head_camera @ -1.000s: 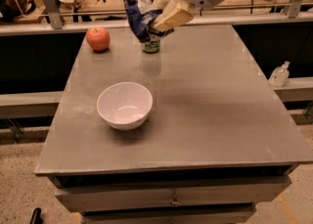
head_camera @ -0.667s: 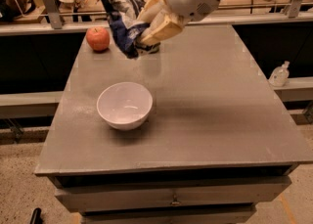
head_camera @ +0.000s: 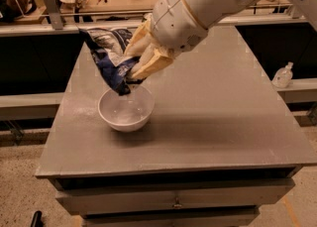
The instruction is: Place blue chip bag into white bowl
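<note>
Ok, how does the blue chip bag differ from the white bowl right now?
The blue chip bag is dark and crumpled; the white bowl is plain and smooth. The bag hangs in the air, pinched in the gripper just over the bowl; the bowl sits upright on the table. They look alike in span.

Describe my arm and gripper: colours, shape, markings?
The arm is glossy white, thick rounded segments with a thin tan seam. The gripper, above the white bowl clamping the blue chip bag, has two cream tapering fingers. No cables show.
</note>
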Available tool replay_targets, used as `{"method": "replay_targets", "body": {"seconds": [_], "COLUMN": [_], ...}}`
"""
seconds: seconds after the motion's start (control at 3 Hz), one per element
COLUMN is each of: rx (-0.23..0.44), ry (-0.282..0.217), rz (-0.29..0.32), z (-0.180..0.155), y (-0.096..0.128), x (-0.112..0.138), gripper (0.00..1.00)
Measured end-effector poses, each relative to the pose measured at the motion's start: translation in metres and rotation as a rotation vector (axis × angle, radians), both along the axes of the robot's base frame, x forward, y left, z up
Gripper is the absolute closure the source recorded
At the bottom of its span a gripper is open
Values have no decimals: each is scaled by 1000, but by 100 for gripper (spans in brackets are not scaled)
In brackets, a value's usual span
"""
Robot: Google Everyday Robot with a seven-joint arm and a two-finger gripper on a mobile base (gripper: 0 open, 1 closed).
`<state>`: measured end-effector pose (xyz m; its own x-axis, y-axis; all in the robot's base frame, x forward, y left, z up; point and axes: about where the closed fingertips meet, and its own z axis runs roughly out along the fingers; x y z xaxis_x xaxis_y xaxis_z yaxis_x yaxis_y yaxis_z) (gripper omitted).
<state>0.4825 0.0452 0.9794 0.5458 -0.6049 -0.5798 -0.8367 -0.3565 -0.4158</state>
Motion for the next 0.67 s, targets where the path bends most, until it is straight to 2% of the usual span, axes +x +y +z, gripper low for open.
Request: {"method": "replay_targets", "body": {"seconds": [0.33,0.67], "rx": [-45,-46], "ry": [6,4], "rz": [12,14], "z": [-15,-14], "y": [5,6], "x": [-10,-11], "gripper": [82,59]}}
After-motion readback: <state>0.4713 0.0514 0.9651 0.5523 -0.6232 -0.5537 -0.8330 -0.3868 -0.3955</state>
